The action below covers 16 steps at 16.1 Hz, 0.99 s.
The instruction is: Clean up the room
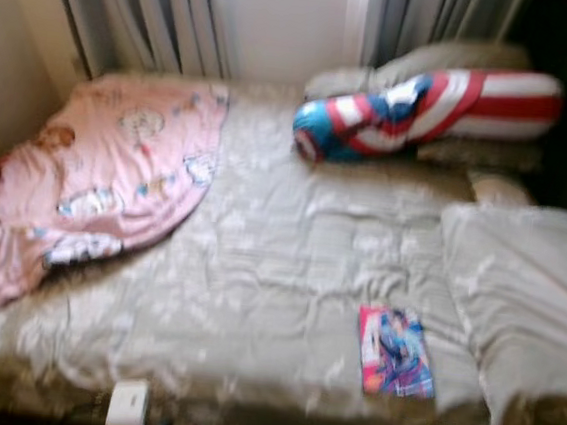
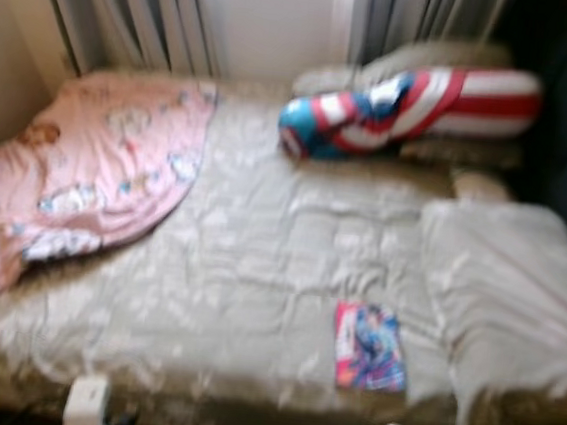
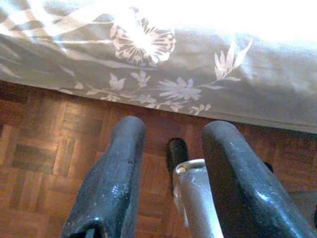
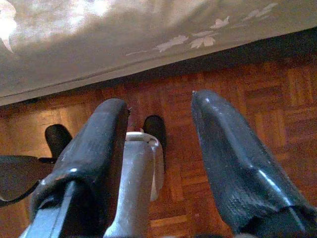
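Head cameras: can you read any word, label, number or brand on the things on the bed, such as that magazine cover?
No text can be read.
Pink and blue glossy magazine: cover too blurred; print unreadable.
Pink cartoon-print blanket: pictures, no legible words.
Red, white and blue striped bolster pillow: stripes, no lettering made out.
Grey floral bedspread: pattern, no writing.
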Available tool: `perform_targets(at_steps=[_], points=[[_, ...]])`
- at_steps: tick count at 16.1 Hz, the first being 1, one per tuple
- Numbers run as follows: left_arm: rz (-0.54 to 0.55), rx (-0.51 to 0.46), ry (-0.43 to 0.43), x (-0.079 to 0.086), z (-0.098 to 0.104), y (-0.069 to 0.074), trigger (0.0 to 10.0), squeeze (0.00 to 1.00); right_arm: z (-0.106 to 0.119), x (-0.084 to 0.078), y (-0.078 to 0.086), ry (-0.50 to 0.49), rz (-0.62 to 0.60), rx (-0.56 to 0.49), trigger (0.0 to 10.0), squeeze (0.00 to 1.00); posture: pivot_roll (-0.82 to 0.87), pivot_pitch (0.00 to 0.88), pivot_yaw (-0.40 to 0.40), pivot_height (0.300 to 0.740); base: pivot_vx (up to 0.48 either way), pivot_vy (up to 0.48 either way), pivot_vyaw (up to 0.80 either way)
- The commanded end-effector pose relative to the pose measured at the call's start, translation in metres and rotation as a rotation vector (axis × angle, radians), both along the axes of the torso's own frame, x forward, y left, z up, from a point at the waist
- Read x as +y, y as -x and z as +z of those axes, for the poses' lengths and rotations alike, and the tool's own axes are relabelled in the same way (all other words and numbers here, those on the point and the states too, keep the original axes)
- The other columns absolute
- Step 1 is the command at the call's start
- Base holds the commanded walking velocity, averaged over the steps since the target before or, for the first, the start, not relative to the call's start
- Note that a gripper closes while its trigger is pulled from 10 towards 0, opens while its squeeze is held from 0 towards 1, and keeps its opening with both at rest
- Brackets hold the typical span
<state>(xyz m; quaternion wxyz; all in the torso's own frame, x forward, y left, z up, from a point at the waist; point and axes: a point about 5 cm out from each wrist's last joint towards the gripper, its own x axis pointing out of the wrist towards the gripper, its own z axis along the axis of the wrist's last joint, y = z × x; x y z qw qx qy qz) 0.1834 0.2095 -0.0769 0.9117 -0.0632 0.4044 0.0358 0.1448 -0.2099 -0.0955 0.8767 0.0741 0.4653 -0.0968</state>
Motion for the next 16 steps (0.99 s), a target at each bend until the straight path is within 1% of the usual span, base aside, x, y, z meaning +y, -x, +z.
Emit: perform_targets(at_steps=[1,3,4,6,8,11,13,16], points=[[-0.004,0.030,-0.019,0.006,-0.003,0.008,10.0,0.00,0.001,0.011,-0.008,-0.019,0.004,-0.016,10.0,0.00,0.01,0.045,0.029,0.740,0.000,0.259,0.00],[-0.005,0.028,-0.017,0.006,-0.003,0.007,10.0,0.00,0.002,0.021,-0.013,-0.030,0.015,-0.025,10.0,0.00,0.01,0.046,0.030,0.740,0.000,0.261,0.00],[-0.005,0.028,-0.017,0.006,-0.003,0.007,10.0,0.00,0.002,0.022,-0.014,-0.030,0.015,-0.025,10.0,0.00,0.01,0.046,0.030,0.740,0.000,0.259,0.00],[-0.005,0.027,-0.017,0.005,-0.002,0.006,10.0,0.00,0.002,0.032,-0.018,-0.030,0.051,-0.025,10.0,0.00,0.01,0.044,0.031,0.740,0.000,0.259,0.00],[-0.005,0.027,-0.018,0.005,-0.002,0.006,10.0,0.00,0.003,0.036,-0.020,-0.031,0.052,-0.035,10.0,0.00,0.01,0.042,0.031,0.740,0.000,0.261,0.52],[-0.005,0.025,-0.020,0.006,-0.002,0.006,10.0,0.00,0.003,0.034,-0.019,-0.036,0.051,-0.041,10.0,0.00,0.02,0.040,0.033,0.740,0.000,0.260,0.80],[-0.005,0.025,-0.021,0.006,-0.002,0.005,10.0,0.00,0.001,0.025,-0.013,-0.038,0.035,-0.036,10.0,0.00,0.02,0.033,0.035,0.740,0.000,0.261,0.00],[-0.006,0.021,-0.021,0.006,-0.001,0.003,10.0,0.00,0.001,0.017,-0.009,-0.029,0.035,-0.041,10.0,0.00,0.02,0.029,0.036,0.740,0.000,0.260,0.00]])
